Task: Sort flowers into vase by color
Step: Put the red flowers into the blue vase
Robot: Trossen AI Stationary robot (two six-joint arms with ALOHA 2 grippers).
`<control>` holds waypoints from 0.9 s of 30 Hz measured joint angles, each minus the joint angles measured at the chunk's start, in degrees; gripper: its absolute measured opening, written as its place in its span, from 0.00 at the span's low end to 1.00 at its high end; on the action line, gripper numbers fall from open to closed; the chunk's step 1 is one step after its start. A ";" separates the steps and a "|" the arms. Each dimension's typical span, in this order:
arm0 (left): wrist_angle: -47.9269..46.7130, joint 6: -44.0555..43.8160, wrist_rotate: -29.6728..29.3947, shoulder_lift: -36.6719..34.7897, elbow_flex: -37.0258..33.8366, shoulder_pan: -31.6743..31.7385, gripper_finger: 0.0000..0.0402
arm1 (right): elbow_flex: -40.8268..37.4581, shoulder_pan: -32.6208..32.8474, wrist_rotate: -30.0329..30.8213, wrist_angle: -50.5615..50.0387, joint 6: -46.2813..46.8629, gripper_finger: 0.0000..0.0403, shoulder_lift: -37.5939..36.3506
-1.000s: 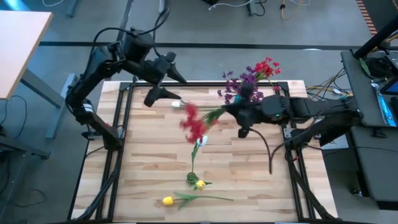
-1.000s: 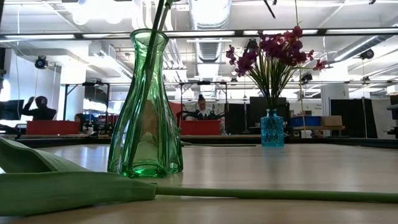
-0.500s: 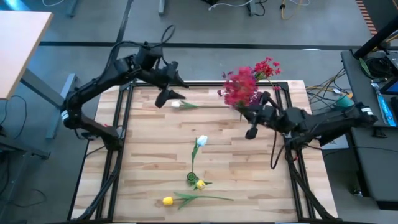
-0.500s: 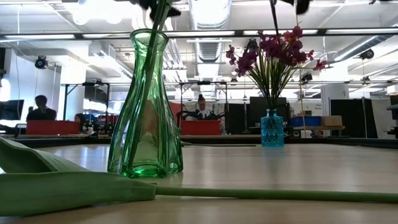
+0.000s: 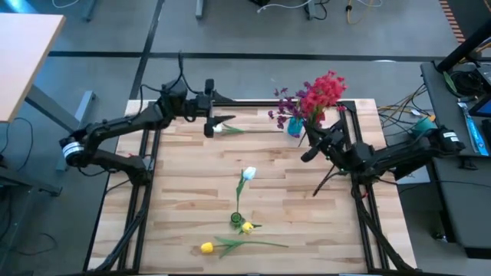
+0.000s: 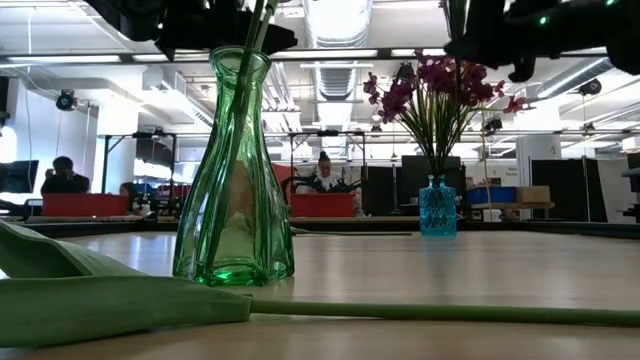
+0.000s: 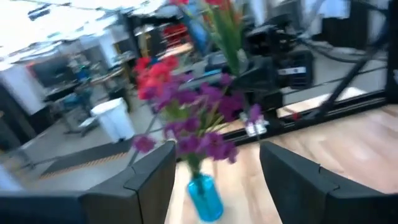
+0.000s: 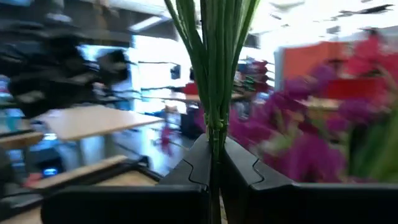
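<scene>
Holding the red flowers [image 5: 322,90] upright beside the blue vase [image 5: 294,126], the right gripper [image 5: 313,144] stayed clamped on their stems; moving them over its mouth, then lowering, should seat them. The left gripper [image 5: 209,123] hung open.

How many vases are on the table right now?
2. The green vase stands near the table's front edge, holding a stem; the blue vase stands at the far right, holding purple flowers. None seems hidden.
</scene>
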 joint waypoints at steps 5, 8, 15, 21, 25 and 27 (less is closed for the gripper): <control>-1.16 2.92 -5.10 -0.02 -0.60 -1.91 0.54 | -0.44 -3.54 4.29 2.97 0.62 0.03 3.74; -1.40 5.12 -6.74 0.46 -0.99 -2.06 0.54 | -0.18 -6.83 2.14 4.35 0.75 0.03 5.99; -1.87 3.95 -6.99 1.79 -1.01 -2.07 0.54 | 0.12 -13.48 -3.22 11.93 0.34 0.03 10.70; -3.18 3.96 -6.97 1.81 -1.01 -2.04 0.54 | 2.38 -15.55 -3.28 13.29 -4.07 0.03 13.22; -3.50 4.18 -6.95 1.81 -1.01 -2.04 0.54 | 4.64 -15.66 -3.26 13.14 -7.17 0.03 14.68; -3.97 4.55 -7.24 1.91 -1.01 -1.99 0.54 | 5.35 -15.58 -3.00 13.02 -7.91 0.03 15.29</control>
